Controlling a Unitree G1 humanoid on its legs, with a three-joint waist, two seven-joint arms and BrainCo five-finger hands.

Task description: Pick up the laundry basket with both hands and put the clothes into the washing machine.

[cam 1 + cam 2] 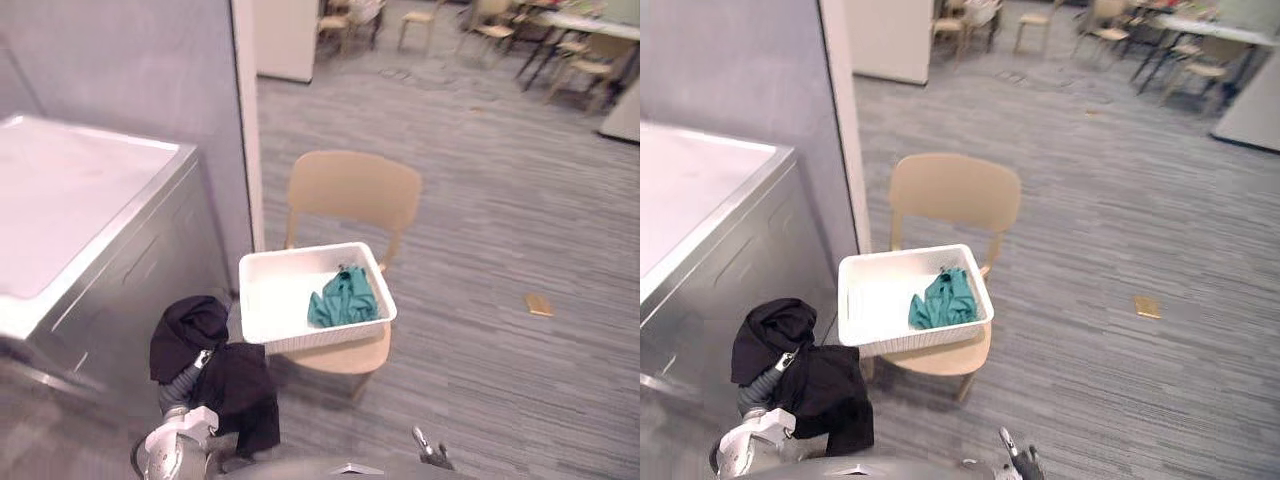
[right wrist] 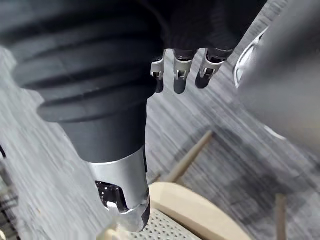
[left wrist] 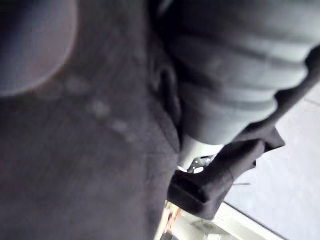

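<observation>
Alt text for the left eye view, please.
A white basket holding a teal garment sits on a tan chair on grey carpet. To its left, a black garment drapes over the robot's left arm, beside a white-topped washing machine.

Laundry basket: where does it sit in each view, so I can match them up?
Left eye view: laundry basket at centre, on the beige chair.
Right eye view: left of centre, on the same chair seat.
Left wrist view: cannot make it out past the dark cloth.
Right wrist view: its perforated white wall rests on the chair seat.
Shared landmark: the beige chair.
</observation>
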